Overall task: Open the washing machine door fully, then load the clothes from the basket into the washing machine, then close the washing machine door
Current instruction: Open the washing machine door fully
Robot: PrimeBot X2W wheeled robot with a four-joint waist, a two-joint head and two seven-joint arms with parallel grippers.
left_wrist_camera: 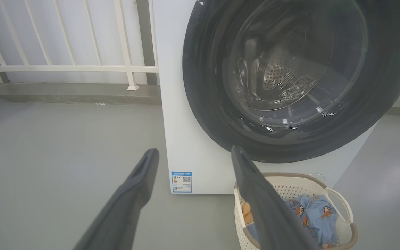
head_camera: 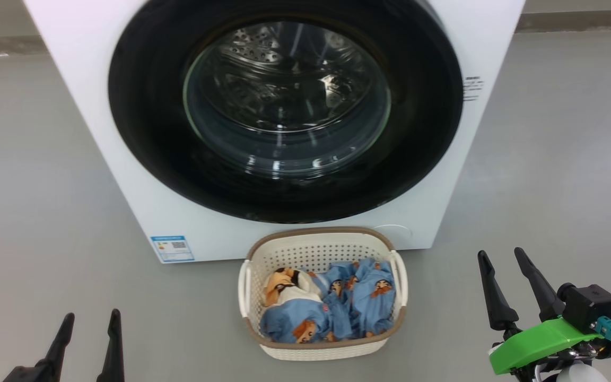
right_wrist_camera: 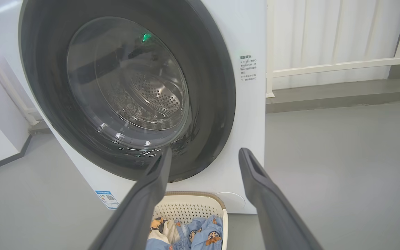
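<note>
The white washing machine (head_camera: 125, 175) stands straight ahead, its round black-rimmed door (head_camera: 146, 106) slightly ajar, steel drum visible through the glass. On the floor before it sits the cream basket (head_camera: 321, 244) holding the light blue clothes (head_camera: 358, 302) with orange cartoon figures. My left gripper (head_camera: 90, 318) is open at the lower left, well left of the basket. At the lower right, my right gripper (head_camera: 502, 257) stands open with nothing between its fingers, right of the basket. The door (left_wrist_camera: 203, 90) and basket (left_wrist_camera: 290, 182) also show past my left fingers (left_wrist_camera: 144, 173).
A grey floor surrounds the machine on both sides. A white railing (left_wrist_camera: 64, 67) on a low grey kerb runs behind the machine, and the railing (right_wrist_camera: 342, 64) continues on the right. A blue label sticker (head_camera: 173, 248) marks the machine's lower left front.
</note>
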